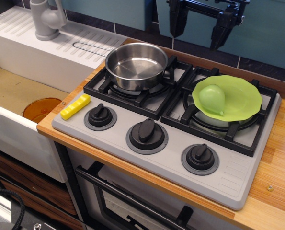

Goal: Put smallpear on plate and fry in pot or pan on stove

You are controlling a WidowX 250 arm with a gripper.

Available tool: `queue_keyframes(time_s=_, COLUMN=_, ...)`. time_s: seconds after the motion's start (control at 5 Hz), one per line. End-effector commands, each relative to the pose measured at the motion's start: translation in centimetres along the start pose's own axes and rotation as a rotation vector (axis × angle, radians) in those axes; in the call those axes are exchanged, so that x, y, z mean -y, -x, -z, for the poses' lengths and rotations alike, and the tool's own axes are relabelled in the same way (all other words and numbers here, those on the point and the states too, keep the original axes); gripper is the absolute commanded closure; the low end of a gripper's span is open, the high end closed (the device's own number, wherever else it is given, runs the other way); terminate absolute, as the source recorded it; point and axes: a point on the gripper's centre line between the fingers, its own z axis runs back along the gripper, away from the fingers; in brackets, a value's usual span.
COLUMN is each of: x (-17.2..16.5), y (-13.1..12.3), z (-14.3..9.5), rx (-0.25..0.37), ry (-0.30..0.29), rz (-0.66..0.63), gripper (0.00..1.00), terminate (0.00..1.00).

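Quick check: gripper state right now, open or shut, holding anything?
Gripper: open and empty, raised above the back of the stove; the pear lies on the plate, the fry on the stove's left edge.
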Motion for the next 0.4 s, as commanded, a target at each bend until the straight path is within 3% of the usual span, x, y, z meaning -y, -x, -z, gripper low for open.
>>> queue_keyframes(time_s=0.0, x=0.0, y=-0.2, z=-3.5, rx=0.107, ry=0.002, rz=-0.002, gripper=0.0, terminate=0.0)
queue_keyframes(time_s=0.2, x=-4.4, y=4.3, z=-4.4, rx=0.182, ry=-0.088, rz=-0.057, gripper=0.0, terminate=0.0)
